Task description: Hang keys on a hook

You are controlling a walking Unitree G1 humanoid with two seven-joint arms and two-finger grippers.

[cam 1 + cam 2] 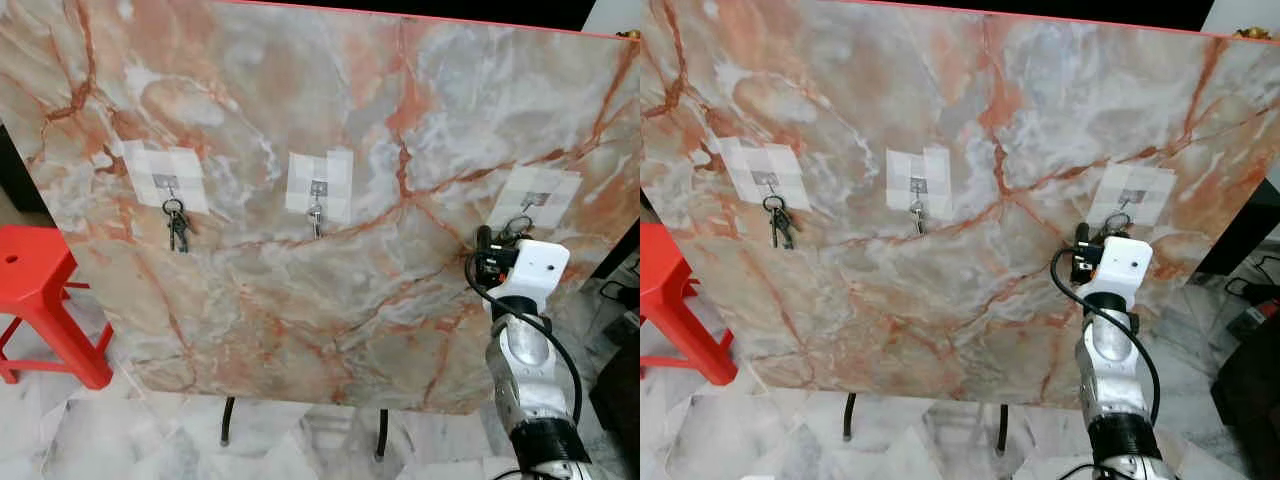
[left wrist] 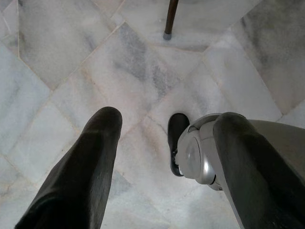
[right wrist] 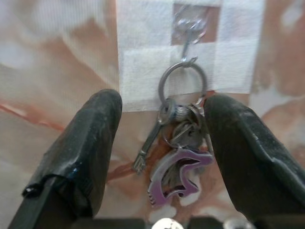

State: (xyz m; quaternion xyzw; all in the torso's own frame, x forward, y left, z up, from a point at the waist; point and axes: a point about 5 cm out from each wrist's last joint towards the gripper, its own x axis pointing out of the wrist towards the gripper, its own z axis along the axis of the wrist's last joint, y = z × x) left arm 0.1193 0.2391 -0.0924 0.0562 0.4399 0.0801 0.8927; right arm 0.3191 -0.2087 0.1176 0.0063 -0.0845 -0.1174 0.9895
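A marble board (image 1: 330,290) carries three hooks on white tape patches. On the right hook (image 3: 189,45) hangs a key ring (image 3: 182,78) with several keys and a purple charm (image 3: 178,176). My right gripper (image 3: 164,100) is open, its two black fingers (image 3: 90,138) standing on either side of the hanging bunch; one finger is close to or touching the keys. In the left eye view the right gripper (image 1: 497,247) sits just below the right hook (image 1: 533,203). My left gripper (image 2: 167,119) hangs open over the floor.
Another bunch of keys (image 1: 177,228) hangs on the left hook, and a single small key (image 1: 316,218) on the middle hook. A red stool (image 1: 40,290) stands left of the board. Thin black legs (image 1: 228,420) hold the board above the marble floor (image 2: 71,71).
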